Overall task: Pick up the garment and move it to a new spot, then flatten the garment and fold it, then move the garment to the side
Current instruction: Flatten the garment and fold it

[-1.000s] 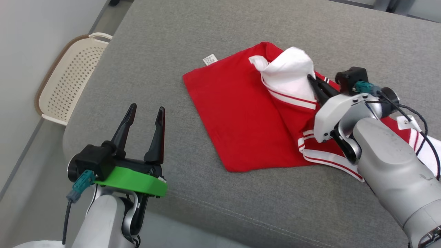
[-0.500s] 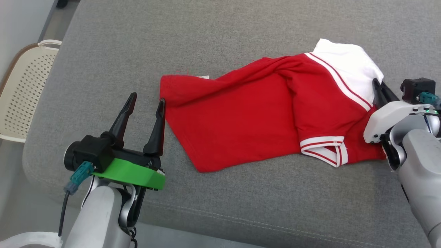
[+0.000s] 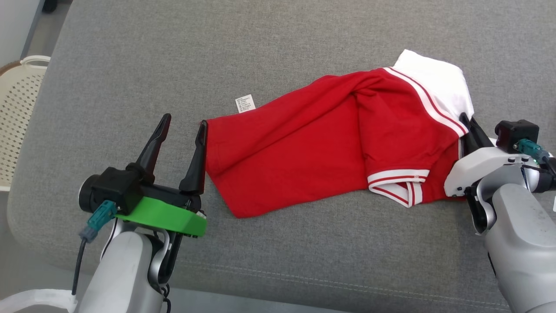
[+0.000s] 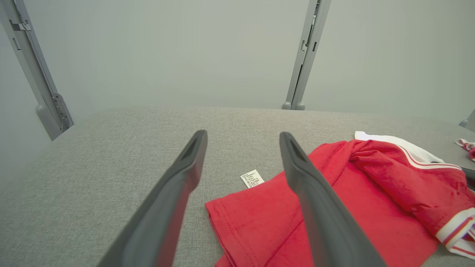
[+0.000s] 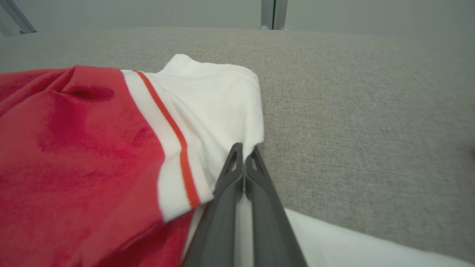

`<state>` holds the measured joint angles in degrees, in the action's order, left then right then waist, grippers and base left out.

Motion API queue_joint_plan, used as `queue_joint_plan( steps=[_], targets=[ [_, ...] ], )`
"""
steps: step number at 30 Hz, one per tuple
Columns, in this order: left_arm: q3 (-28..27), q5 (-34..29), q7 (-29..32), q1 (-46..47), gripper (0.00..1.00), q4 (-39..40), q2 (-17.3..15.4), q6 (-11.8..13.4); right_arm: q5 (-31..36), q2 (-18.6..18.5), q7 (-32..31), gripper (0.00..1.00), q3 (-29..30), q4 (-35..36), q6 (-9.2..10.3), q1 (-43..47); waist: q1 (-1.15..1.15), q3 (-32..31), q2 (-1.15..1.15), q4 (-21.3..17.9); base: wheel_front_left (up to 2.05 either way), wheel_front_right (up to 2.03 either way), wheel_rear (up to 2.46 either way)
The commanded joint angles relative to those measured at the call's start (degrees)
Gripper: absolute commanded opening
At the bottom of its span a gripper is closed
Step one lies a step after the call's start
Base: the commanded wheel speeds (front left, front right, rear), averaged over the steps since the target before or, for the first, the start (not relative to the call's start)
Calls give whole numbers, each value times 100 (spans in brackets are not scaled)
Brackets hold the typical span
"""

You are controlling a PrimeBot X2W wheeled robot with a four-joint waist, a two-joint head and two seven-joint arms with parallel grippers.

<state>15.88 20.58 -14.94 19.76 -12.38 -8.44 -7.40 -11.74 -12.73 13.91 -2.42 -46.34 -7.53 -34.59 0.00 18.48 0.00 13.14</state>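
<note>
Red garment (image 3: 304, 148) longer, flatter than before

This looks like a bare test lab rather than a home. Plain pale wall panels (image 4: 167, 48) stand between grey metal posts (image 4: 305, 55), and a cream perforated basket (image 3: 17, 113) sits beside a grey fabric-covered counter (image 3: 282, 39).

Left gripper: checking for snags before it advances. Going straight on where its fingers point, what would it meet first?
Probably bare grey cushion ahead of the open left gripper; a corner of the red garment lies just beside one finger and might brush it. Depth is unclear.
</note>
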Motion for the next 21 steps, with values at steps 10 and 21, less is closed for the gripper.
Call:
queue_joint_plan(
  steps=[10,21],
  targets=[
    [-65,-41,-18,30,100,-43,-79,-12,414,243,-299,27,483,861,10,601,0,-70,0,-146,0,0,0],
    [-286,-68,-18,-301,100,-131,-175,85,425,608,-114,100,610,1665,9,1345,0,-457,0,-473,0,0,0]
  ],
)
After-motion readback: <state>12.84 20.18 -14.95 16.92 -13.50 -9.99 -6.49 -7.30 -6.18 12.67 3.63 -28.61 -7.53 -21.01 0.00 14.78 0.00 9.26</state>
